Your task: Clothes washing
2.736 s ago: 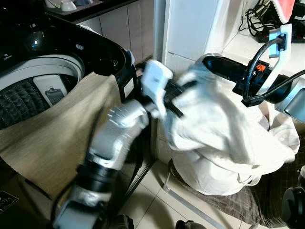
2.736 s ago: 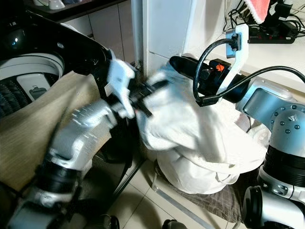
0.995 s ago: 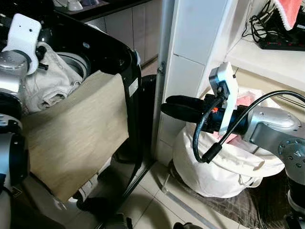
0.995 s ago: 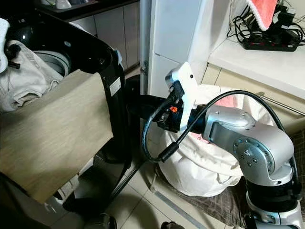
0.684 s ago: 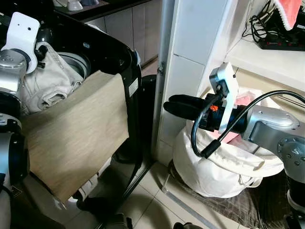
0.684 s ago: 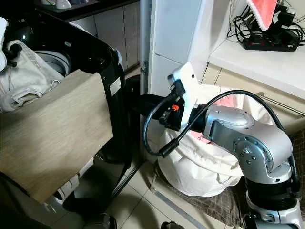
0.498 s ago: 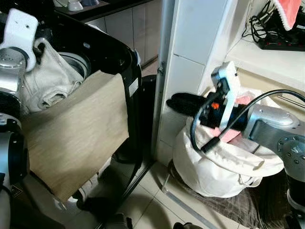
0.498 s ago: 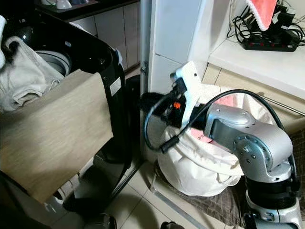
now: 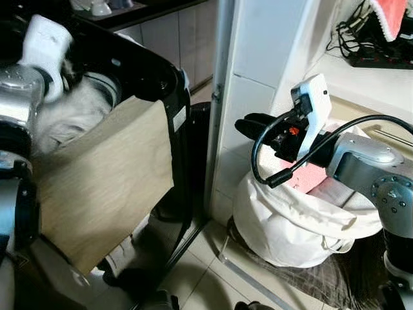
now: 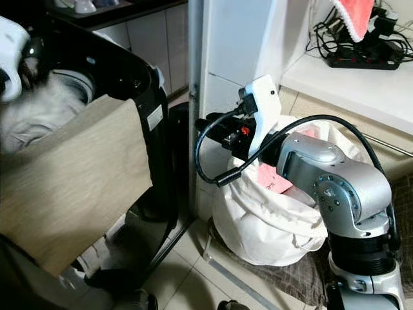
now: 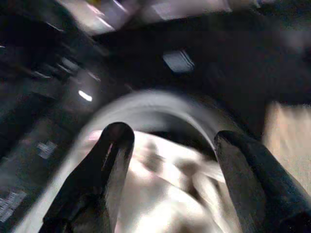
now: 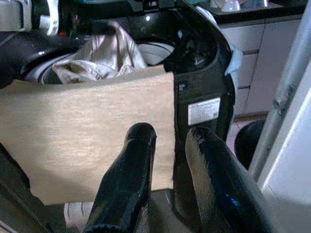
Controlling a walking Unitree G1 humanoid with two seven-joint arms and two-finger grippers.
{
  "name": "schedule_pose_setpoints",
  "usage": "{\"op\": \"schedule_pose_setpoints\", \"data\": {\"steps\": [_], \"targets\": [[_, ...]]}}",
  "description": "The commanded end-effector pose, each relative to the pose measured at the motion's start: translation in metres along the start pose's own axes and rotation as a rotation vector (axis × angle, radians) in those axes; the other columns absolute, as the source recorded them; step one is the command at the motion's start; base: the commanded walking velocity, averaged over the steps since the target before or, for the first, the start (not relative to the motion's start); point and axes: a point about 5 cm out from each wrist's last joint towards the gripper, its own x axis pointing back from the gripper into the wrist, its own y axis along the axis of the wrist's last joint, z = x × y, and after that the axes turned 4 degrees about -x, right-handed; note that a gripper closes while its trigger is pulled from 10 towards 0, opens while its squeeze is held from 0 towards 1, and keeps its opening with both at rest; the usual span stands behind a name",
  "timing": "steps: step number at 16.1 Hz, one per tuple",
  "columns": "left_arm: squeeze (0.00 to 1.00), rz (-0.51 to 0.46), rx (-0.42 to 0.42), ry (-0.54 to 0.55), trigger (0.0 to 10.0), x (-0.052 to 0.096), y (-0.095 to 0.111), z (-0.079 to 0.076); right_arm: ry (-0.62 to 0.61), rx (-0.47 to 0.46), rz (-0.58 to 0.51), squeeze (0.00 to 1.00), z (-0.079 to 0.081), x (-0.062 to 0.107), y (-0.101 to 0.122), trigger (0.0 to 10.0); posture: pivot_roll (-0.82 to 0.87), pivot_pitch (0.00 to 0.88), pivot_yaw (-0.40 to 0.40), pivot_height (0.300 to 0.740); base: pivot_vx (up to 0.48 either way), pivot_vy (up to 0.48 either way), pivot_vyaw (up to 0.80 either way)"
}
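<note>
Looking down my right tool [image 12: 167, 145], the two black fingers [image 12: 129, 179] sit with a narrow gap between them and nothing in it. Past them is the black washing machine [image 12: 201, 73] with a tan cloth [image 12: 87, 131] draped over its front edge. Crumpled pale clothes [image 12: 104, 56] are piled in the drum opening. My other silver arm [image 12: 19, 19] is up in the corner, over the machine. Grey cabinet drawers [image 12: 255, 58] stand behind.
</note>
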Motion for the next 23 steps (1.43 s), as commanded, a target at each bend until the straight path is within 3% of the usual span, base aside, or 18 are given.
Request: {"op": "schedule_pose_setpoints", "data": {"steps": [1,3,4,6,7,8,9,10,11,12,13,14,15,16,18,20,23], "targets": [[0.0,0.064,-0.042,-0.025,10.0,0.002,-0.011,0.001,-0.004,0.006,0.031,0.0,0.001,0.001,-0.004,10.0,-0.05,0.0,0.023,0.74,0.0,0.0,0.0],[0.0,-0.002,-0.013,0.103,10.0,0.007,-0.002,0.018,-0.01,0.004,0.035,0.0,0.0,0.001,-0.005,10.0,-0.05,0.0,0.021,0.74,0.0,0.0,0.0],[0.0,-0.106,0.054,0.204,10.0,0.013,0.012,0.031,-0.023,0.003,0.037,0.0,-0.001,0.001,-0.005,10.0,-0.05,0.0,0.021,0.74,0.0,0.0,0.0],[0.0,-0.175,0.182,0.193,10.0,0.014,0.023,0.03,-0.079,0.009,0.007,0.0,-0.006,0.0,-0.005,10.0,-0.05,0.0,0.02,0.74,0.0,0.0,0.0],[0.0,-0.211,0.319,0.138,10.0,0.008,0.02,0.008,-0.264,0.048,-0.061,0.0,-0.016,-0.001,-0.007,10.0,-0.05,0.0,0.017,0.74,0.0,0.0,0.0],[0.0,-0.17,0.454,0.053,10.0,0.001,0.015,-0.024,-0.419,0.107,-0.119,0.0,-0.024,0.003,-0.009,10.0,-0.04,0.0,0.013,0.74,0.0,0.0,0.0],[0.0,-0.137,0.537,-0.031,10.0,0.0,0.016,-0.054,-0.504,0.122,-0.154,0.0,-0.028,0.007,-0.012,10.0,-0.04,0.0,0.012,0.74,0.0,0.0,0.0],[0.0,-0.141,0.565,-0.042,10.0,0.001,0.018,-0.068,-0.529,0.106,-0.161,0.0,-0.029,0.008,-0.015,10.0,-0.05,0.0,0.012,0.74,0.0,0.0,0.0],[0.0,-0.251,0.607,-0.094,10.0,0.006,0.027,-0.105,-0.533,0.069,-0.155,0.0,-0.026,0.011,-0.024,10.0,-0.05,0.0,0.014,0.74,0.0,0.0,0.8],[0.0,-0.306,0.631,-0.111,10.0,0.009,0.029,-0.117,-0.531,0.069,-0.156,0.0,-0.024,0.011,-0.027,10.0,-0.05,0.0,0.014,0.74,0.0,0.0,0.8],[0.0,-0.335,0.637,-0.191,10.0,0.02,0.03,-0.145,-0.523,0.089,-0.179,0.0,-0.016,0.012,-0.03,10.0,-0.06,0.0,0.025,0.74,0.0,0.0,0.8],[0.0,-0.37,0.662,-0.207,10.0,0.026,0.033,-0.154,-0.522,0.085,-0.205,0.0,-0.013,0.013,-0.03,10.0,-0.07,0.0,0.027,0.74,0.0,0.0,0.8],[0.0,-0.535,0.571,-0.173,10.0,0.042,0.051,-0.162,-0.517,0.08,-0.269,0.0,-0.007,0.013,-0.027,10.0,-0.07,0.0,0.026,0.74,0.0,0.0,0.8],[0.0,-0.571,0.559,-0.151,10.0,0.049,0.058,-0.162,-0.516,0.083,-0.301,0.0,-0.005,0.013,-0.026,10.0,-0.07,0.0,0.024,0.74,0.0,0.0,0.8],[0.0,-0.581,0.47,-0.136,10.0,0.056,0.06,-0.169,-0.498,0.081,-0.324,0.0,-0.003,0.012,-0.023,10.0,-0.07,0.0,0.022,0.74,0.0,0.0,0.8],[0.0,-0.543,0.546,-0.116,10.0,0.062,0.046,-0.175,-0.458,0.099,-0.321,0.0,0.001,0.008,-0.023,10.0,-0.06,0.0,0.024,0.74,0.0,-0.157,0.8],[0.0,-0.5,0.496,-0.098,10.0,0.068,0.032,-0.184,-0.448,0.106,-0.309,0.0,0.001,0.006,-0.028,10.0,-0.06,0.0,0.026,0.74,0.0,-0.48,0.8]]}}
